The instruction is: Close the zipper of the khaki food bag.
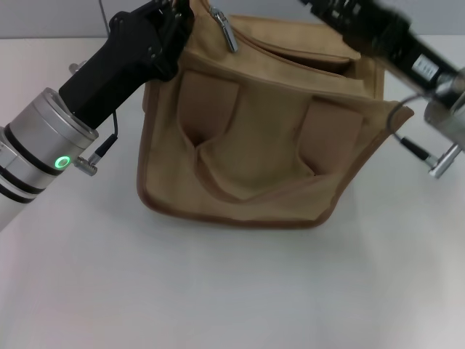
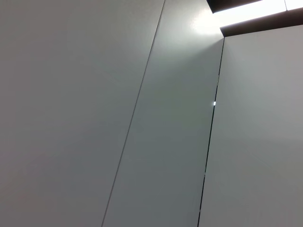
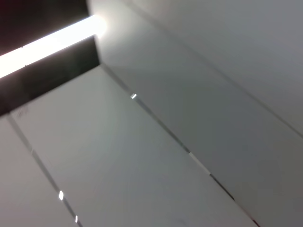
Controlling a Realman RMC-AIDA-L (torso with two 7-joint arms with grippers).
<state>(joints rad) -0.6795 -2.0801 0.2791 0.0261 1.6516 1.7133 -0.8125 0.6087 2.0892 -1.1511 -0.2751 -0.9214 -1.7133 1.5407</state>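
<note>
Seemingly left hand (image 1: 174,14) grips bag (image 1: 254,145) corner (fingers hidden).

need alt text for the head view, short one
A boxy khaki canvas food bag with brown piping sits on a white table, its top gaping open and a silver metal zipper pull near its back left corner. The left claw reaches that corner; the right arm crosses the bag's far right.
</note>
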